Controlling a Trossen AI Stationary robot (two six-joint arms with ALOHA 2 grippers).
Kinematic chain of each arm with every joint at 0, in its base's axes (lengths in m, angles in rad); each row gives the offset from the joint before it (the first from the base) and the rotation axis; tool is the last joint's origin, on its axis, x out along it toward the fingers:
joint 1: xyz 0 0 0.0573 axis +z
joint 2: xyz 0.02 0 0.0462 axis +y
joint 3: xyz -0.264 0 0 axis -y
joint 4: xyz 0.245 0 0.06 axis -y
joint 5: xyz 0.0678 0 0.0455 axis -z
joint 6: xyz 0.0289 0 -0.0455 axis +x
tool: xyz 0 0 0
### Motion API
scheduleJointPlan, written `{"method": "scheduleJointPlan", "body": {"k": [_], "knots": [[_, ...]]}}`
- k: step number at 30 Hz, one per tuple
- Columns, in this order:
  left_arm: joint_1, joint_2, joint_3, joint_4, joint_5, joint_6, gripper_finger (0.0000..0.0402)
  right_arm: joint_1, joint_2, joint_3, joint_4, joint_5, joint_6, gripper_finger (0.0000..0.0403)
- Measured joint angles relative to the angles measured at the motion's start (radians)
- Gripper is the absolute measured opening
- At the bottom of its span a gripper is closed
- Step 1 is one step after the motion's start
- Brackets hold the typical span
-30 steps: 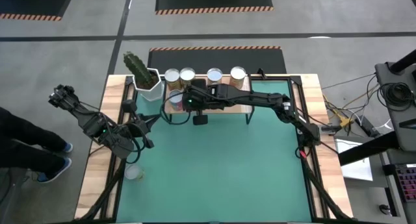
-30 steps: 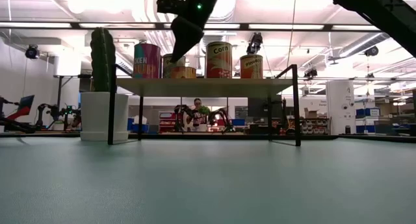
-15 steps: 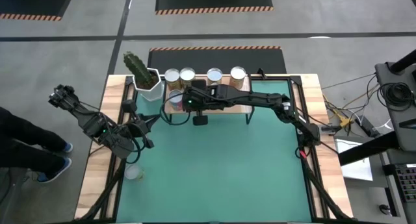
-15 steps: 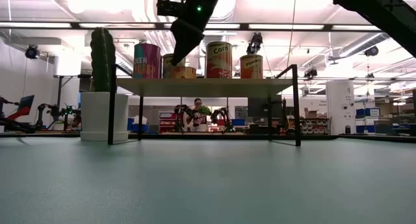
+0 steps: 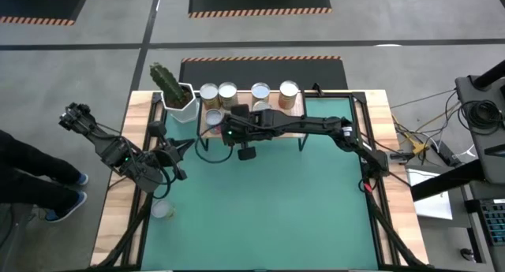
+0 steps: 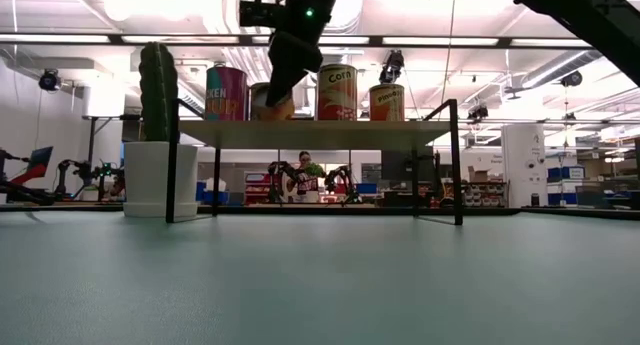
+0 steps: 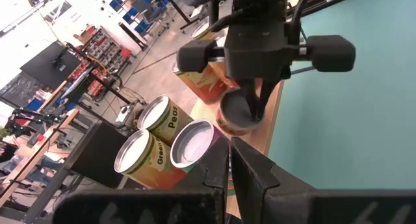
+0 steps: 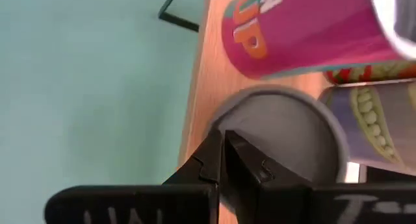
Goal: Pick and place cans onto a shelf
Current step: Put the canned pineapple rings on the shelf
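Placing step closing: right gripper (image 5: 237,130) over shelf (image 5: 293,114) at worktop's 12 o'clock, jaws shut, empty, above can (image 8: 279,143). Left gripper (image 5: 188,145) idle at 9 o'clock, jaws shut, empty. Next: likely retreat, find another can.

overhead, table-level, two wrist views, shelf (image 6: 315,129) shared

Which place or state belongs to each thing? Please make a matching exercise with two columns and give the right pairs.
Things:
1. cactus pot
2. Corn can
3. right gripper
4. left gripper

Places or states:
A. on the shelf
B. shut, at the table's left edge, away from the shelf
C. on the table, beside the shelf's left end
D. shut, over a can at the shelf's front left

Pairs: 1-C, 2-A, 3-D, 4-B
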Motion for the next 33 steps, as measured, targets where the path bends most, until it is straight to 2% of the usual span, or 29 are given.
{"method": "scheduleJointPlan", "body": {"k": [9, 14, 21, 33], "knots": [[0.0, 0.0, 0.0, 0.0, 0.0, 0.0, 0.0, -0.001, -0.006, 0.002, -0.019, 0.007, 0.012, 0.0008], [0.0, 0.0, 0.0, 0.0, 0.0, 0.0, 0.0, 0.0, -0.011, 0.002, -0.025, 0.08, -0.028, 0.0009], [0.0, 0.0, 0.0, 0.0, 0.0, 0.0, 0.0, -0.003, -0.017, 0.027, -0.043, 0.119, -0.036, 0.0009], [0.0, 0.0, 0.0, 0.0, 0.0, 0.0, 0.0, -0.009, -0.013, 0.017, 0.04, 0.046, -0.002, 0.0009]]}}
